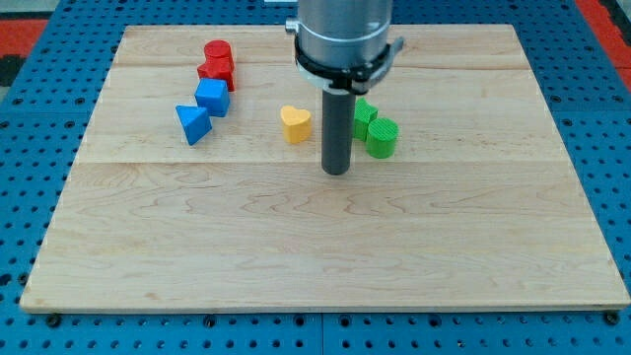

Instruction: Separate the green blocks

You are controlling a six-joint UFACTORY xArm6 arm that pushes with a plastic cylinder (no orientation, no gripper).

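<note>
Counting blocks on the worktop point(296, 247), we find seven: two red point(218, 51) point(215, 72), two blue point(212, 97) point(193, 122), one yellow heart point(295, 123), and two green point(364, 115) point(382, 137) touching each other. No writing shows. Our end effector is a bare rod that clasps nothing; my tip point(337, 172) sits just beside the green pair, toward the view's left, partly hiding one.

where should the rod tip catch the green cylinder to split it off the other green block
No pincer here, so push rather than grip. The green cylinder block touches the other green block at its upper-left. My tip sits to the view's lower left of both. Probably best to enter the seam from the view's left, pressing the cylinder's upper-left side rightward.
</note>
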